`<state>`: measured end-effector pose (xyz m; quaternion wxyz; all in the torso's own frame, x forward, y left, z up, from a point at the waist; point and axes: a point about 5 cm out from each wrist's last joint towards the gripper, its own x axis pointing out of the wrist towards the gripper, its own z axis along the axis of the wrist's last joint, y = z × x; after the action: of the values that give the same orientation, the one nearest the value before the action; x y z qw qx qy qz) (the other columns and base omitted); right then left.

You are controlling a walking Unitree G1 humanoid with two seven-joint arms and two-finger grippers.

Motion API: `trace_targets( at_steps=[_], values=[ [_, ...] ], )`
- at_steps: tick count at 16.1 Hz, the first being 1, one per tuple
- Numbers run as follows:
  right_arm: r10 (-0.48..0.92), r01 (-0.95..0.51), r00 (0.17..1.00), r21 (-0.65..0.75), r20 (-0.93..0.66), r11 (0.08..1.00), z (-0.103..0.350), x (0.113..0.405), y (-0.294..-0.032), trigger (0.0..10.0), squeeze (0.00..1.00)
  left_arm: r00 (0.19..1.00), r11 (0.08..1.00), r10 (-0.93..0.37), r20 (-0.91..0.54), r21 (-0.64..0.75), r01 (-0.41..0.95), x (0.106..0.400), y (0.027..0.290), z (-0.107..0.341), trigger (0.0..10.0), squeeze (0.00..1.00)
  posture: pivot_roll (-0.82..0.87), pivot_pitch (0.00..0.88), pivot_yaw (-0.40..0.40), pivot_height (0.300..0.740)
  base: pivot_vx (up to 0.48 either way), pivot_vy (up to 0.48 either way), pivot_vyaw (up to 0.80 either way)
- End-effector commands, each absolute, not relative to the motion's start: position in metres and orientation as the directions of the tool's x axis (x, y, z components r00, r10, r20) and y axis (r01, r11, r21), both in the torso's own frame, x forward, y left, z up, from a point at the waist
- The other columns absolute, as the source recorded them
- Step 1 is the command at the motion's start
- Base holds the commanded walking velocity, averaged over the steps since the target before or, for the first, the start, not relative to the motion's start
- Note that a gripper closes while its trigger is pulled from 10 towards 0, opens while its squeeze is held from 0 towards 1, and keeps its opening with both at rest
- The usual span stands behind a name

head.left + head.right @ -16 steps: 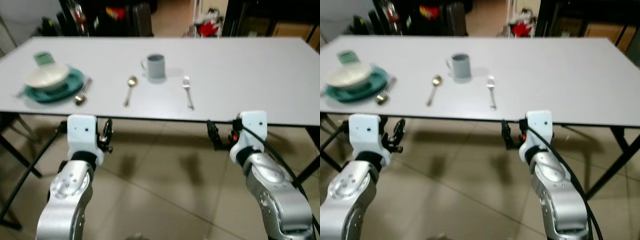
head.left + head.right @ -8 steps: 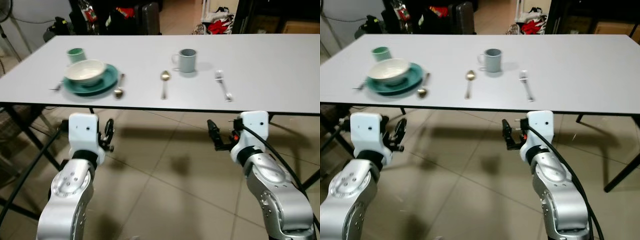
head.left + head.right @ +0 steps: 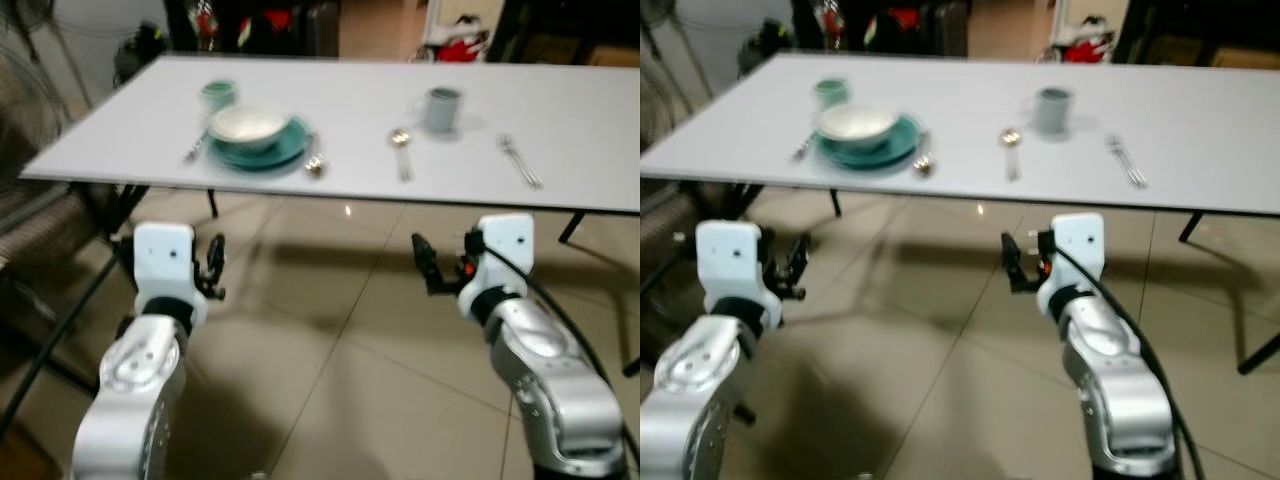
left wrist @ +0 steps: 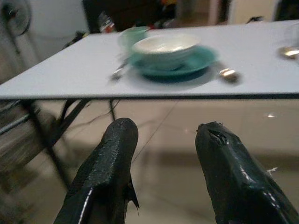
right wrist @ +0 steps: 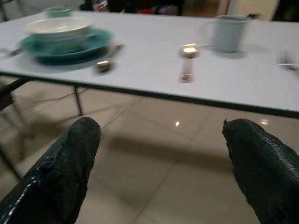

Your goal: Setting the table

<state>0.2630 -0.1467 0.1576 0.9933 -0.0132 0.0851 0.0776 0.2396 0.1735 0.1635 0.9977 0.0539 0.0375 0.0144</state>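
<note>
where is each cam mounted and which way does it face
Eye views: on the head, looking down and forward at the table; both arms and the left pincer and right pincer show.
Left wrist view: looks along its open fingers at the bowl.
Right wrist view: looks along its open fingers at the mug.
All views share the bowl.

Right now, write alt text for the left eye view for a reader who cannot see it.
A white table stands ahead, holding a white bowl on a teal plate, a green cup, a grey mug, spoons and a fork. Below its near edge, the left gripper and right gripper hang over the tiled floor, holding nothing.
</note>
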Motion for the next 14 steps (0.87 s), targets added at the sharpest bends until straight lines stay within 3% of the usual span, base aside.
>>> trace_targets(
  at_steps=[1, 14],
  values=[
    [0.177, -0.183, 0.973, -0.025, -0.149, 0.983, 0.164, 0.2662, -0.1439, 10.0, 0.0, 0.995, 0.992, 0.06, -0.076, 0.114, -0.051, 0.2399, 0.1765, 0.1633, 10.0, 0.0, -0.07, 0.048, 0.027, 0.74, 0.0, 0.394, 0.0],
    [0.182, -0.19, 0.974, -0.054, -0.135, 0.98, 0.172, 0.2717, -0.1461, 10.0, 0.0, 0.995, 0.993, 0.072, -0.074, 0.094, -0.065, 0.2465, 0.1736, 0.1621, 10.0, 0.0, -0.11, 0.074, 0.023, 0.74, 0.0, 0.396, 0.0]
  ],
)
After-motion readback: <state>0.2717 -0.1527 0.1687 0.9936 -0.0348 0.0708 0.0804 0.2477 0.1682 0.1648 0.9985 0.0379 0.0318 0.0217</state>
